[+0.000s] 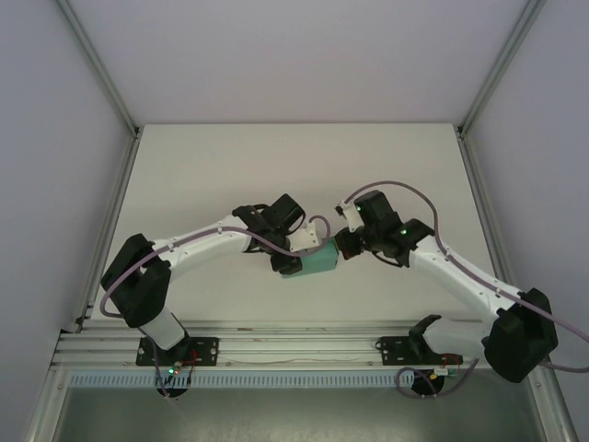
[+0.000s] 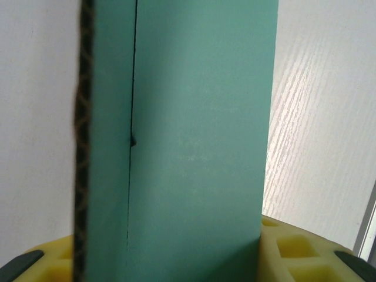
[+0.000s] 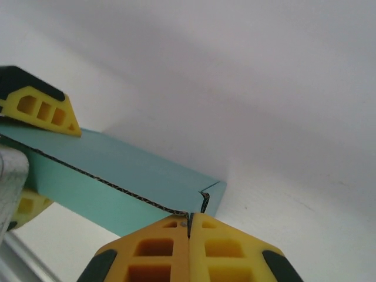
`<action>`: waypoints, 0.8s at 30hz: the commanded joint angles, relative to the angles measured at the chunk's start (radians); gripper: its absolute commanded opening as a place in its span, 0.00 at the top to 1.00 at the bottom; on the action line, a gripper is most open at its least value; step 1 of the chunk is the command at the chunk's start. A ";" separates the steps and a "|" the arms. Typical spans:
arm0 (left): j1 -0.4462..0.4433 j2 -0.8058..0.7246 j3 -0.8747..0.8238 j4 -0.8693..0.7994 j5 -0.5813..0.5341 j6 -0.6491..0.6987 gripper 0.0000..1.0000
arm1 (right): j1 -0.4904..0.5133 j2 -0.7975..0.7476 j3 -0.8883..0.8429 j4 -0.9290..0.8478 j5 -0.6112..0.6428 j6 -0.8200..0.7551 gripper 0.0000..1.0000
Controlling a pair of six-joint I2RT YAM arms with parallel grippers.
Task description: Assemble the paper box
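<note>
The paper box (image 1: 319,261) is a small teal-green card box held above the table between both arms. My left gripper (image 1: 293,253) is opening around its left end. In the left wrist view the box (image 2: 200,135) stands up between the yellow fingers (image 2: 294,252), with a thin seam running down its face. My right gripper (image 1: 342,244) is shut at the box's right end. In the right wrist view its closed tips (image 3: 189,226) touch the corrugated edge at the near corner of the box (image 3: 135,170), where a small flap is folded in. The left gripper's fingers (image 3: 41,108) are on either side of the far end.
The white table (image 1: 294,166) lies under the box, open behind it and to both sides. Grey walls and aluminium frame posts (image 1: 110,101) enclose it. A metal rail (image 1: 294,348) carrying the arm bases runs along the near edge.
</note>
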 commanded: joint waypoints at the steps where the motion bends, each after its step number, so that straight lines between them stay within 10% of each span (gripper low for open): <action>1: 0.000 0.037 0.031 0.010 -0.014 -0.004 0.54 | 0.020 -0.057 -0.082 0.172 0.085 0.256 1.00; 24: 0.000 0.029 0.041 0.042 -0.056 -0.027 0.44 | 0.028 -0.252 -0.508 0.578 0.140 0.069 1.00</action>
